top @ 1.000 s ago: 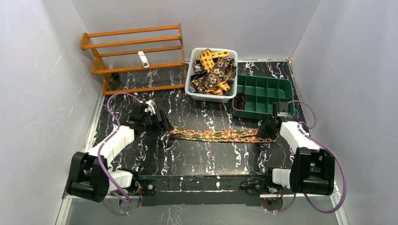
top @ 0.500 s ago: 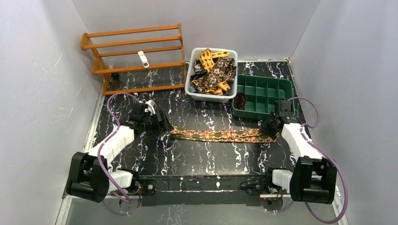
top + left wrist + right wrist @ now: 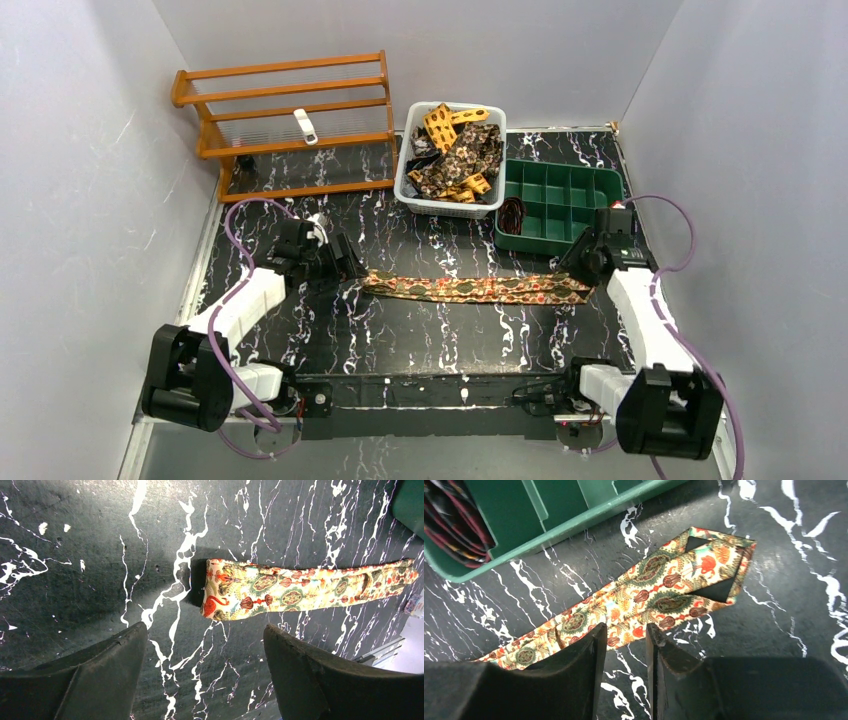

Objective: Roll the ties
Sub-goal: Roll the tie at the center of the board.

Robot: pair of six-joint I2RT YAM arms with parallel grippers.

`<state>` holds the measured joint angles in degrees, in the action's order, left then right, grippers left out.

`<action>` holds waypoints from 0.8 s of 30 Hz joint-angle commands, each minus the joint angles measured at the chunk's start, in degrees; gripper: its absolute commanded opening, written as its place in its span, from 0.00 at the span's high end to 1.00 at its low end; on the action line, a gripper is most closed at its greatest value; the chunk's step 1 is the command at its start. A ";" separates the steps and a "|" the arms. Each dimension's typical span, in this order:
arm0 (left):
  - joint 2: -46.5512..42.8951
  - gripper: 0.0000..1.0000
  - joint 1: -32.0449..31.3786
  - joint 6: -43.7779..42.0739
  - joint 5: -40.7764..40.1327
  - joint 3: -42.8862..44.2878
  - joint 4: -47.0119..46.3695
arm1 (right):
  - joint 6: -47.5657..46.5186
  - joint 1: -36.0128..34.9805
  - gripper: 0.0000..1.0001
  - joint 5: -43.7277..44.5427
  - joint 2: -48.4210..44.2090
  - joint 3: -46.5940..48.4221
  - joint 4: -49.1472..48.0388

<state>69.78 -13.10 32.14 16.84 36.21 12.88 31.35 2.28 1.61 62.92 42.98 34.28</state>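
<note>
the left end effector (image 3: 202, 635) stands wide open with nothing between its fingers (image 3: 100, 675); it sits low over the black marbled tabletop (image 3: 420, 335), just short of the narrow end of the tie (image 3: 300, 587) and not touching it. that end of the tie lies in line with the gap between the fingers, a little beyond their tips.

the right end effector (image 3: 624, 640) is only slightly open, a narrow slit between its two fingers (image 3: 579, 665), and it grips nothing. its tips hang over the near edge of the tie (image 3: 659, 592), close to the wide pointed end, where the dark lining shows in two triangles.

in the top view the tie (image 3: 470, 289) lies flat and stretched out across the middle of the tabletop, running left to right between the left end effector (image 3: 345, 262) and the right end effector (image 3: 578, 262). it is not rolled.

just behind its wide end stands a green tray (image 3: 560, 240) with compartments; a dark striped coil (image 3: 511, 214) sits in the near left one. left of the tray, a white basket (image 3: 405, 180) holds a heap of patterned ties (image 3: 455, 160). a wooden rack (image 3: 290, 110) stands at the far left.
</note>
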 commanded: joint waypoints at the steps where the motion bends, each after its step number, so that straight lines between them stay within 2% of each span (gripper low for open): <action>1: -0.66 0.16 1.00 -0.40 0.13 2.24 0.93 | -0.26 0.33 0.55 4.34 -8.78 0.84 2.61; 3: -0.48 0.14 1.42 -0.26 0.31 2.33 0.67 | -2.09 0.35 0.48 -1.83 -11.98 -0.97 -1.84; 4: -0.25 0.14 1.63 -0.16 0.87 2.13 0.09 | -3.35 0.35 0.45 -8.13 -12.63 -2.12 -5.77; 7: 1.33 0.13 2.34 -0.16 2.95 1.59 -1.45 | -1.66 -0.11 0.44 -27.70 -9.13 -4.28 -17.64; 9: 2.55 0.13 2.75 -0.67 4.25 1.52 -2.10 | 2.17 -3.63 0.45 -32.38 -4.55 -4.40 -23.60; 14: 3.28 0.13 3.83 -1.31 8.19 -0.12 -5.08 | 2.70 -26.15 0.45 -19.95 7.10 3.09 -28.42; 19: 4.49 0.14 4.77 0.83 10.87 -1.91 -7.33 | 4.42 -36.33 0.45 -18.55 21.33 12.12 -29.14; 24: 4.69 0.17 5.02 1.92 10.94 -3.75 -8.13 | 8.40 -42.72 0.54 -20.00 32.95 18.97 -30.12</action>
<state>74.30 -8.56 33.28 25.96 34.09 5.34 36.36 -36.73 -18.20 90.02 57.14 7.03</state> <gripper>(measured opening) 0.843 0.489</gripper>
